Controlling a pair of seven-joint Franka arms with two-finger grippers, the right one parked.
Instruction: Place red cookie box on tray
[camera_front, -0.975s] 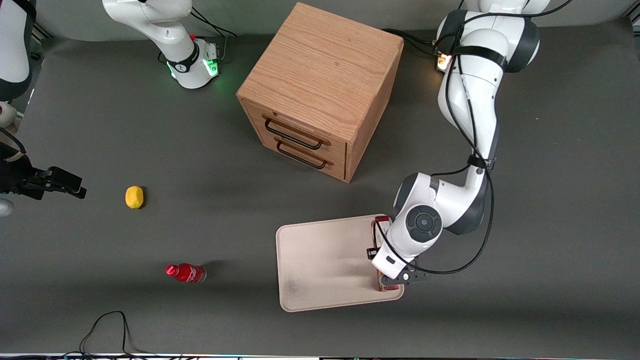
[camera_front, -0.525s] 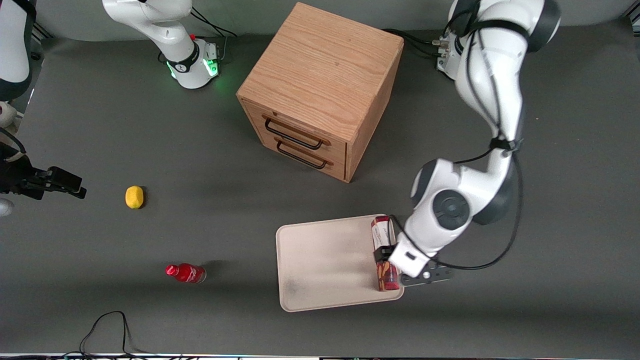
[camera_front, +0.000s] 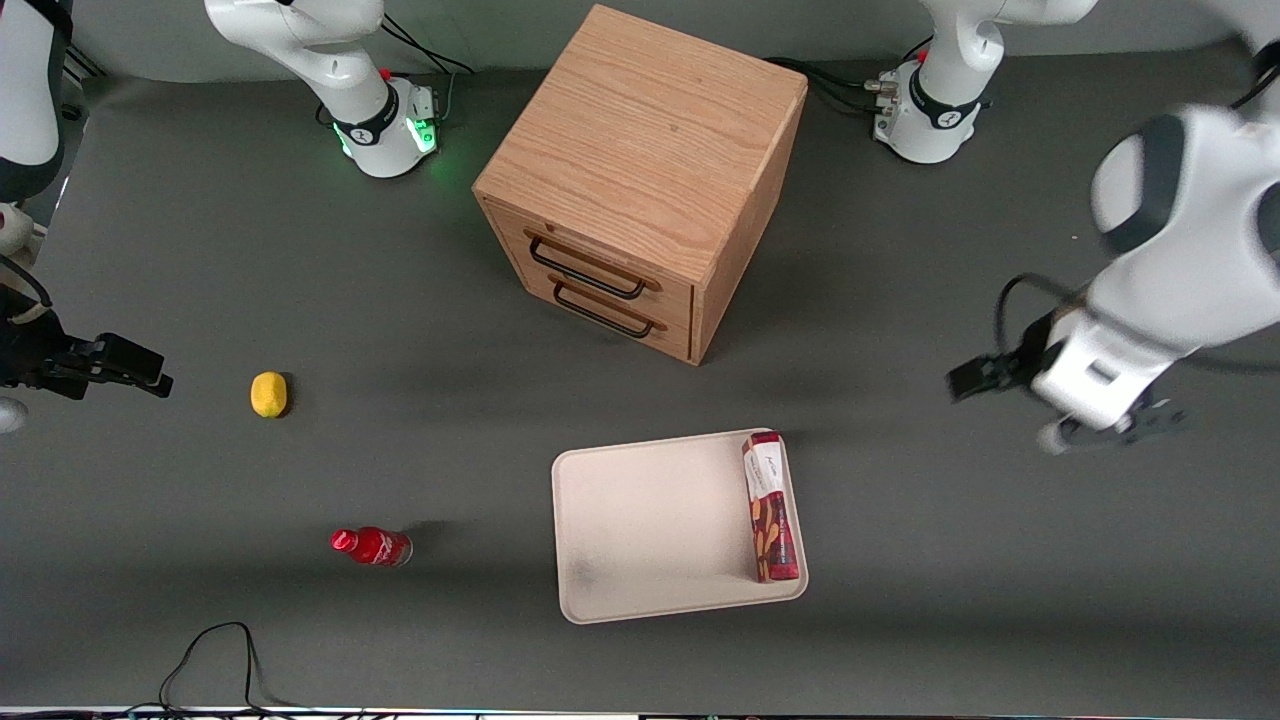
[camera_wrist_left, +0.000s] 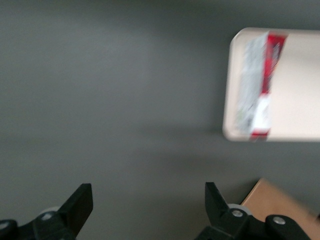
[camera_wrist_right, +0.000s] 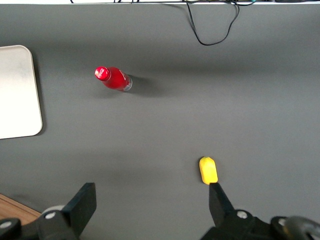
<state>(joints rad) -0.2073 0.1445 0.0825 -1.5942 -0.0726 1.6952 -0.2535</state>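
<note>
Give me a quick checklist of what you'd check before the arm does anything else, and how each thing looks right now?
1. Red cookie box on the tray: ok, it lies flat inside the rim, along the edge toward the working arm's end.
2. Box wholly within the tray: ok, no end overhangs.
3. Gripper let go: ok, fingers spread wide with nothing between them.
4. Gripper clear of the box: ok, it hangs over bare table toward the working arm's end.
5. Nothing else on the tray: ok, the red bottle and yellow lemon lie on the table toward the parked arm's end.
</note>
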